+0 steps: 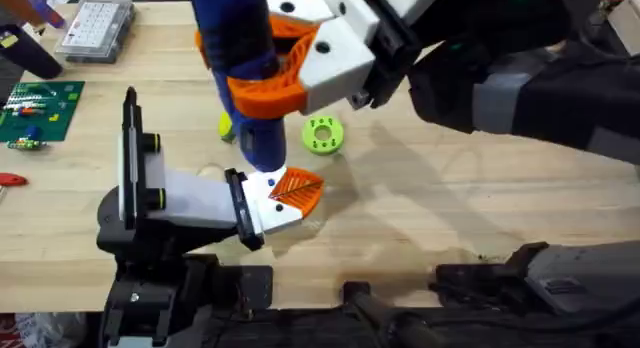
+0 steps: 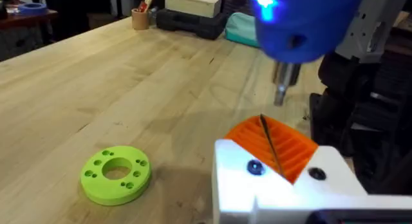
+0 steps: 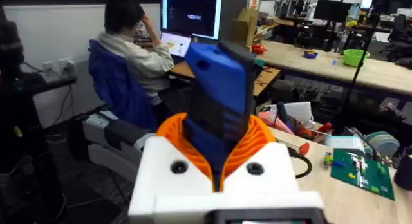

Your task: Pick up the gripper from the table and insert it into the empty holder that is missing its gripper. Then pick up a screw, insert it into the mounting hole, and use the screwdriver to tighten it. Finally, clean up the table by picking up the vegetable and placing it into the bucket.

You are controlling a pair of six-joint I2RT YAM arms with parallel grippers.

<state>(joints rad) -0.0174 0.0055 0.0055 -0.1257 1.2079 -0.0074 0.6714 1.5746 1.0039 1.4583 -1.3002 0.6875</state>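
Right hand (image 1: 275,73), gripping the screwdriver (image 1: 245,78) at upper centre, hovers its tip above the gripper (image 1: 295,191); any tilt and I reckon it skids off the screw.

Screwdriver (image 1: 243,58) blurred, upper body cut by overhead top edge; thin tip lost against gripper (image 1: 296,189) below. Vegetable (image 1: 226,127) mostly hidden behind screwdriver, sliver only. Right end effector (image 1: 290,63) pads wrap screwdriver, contact faces hidden. Left arm base dark, cut by bottom edge. Holder (image 1: 190,200) post foot merges with it.
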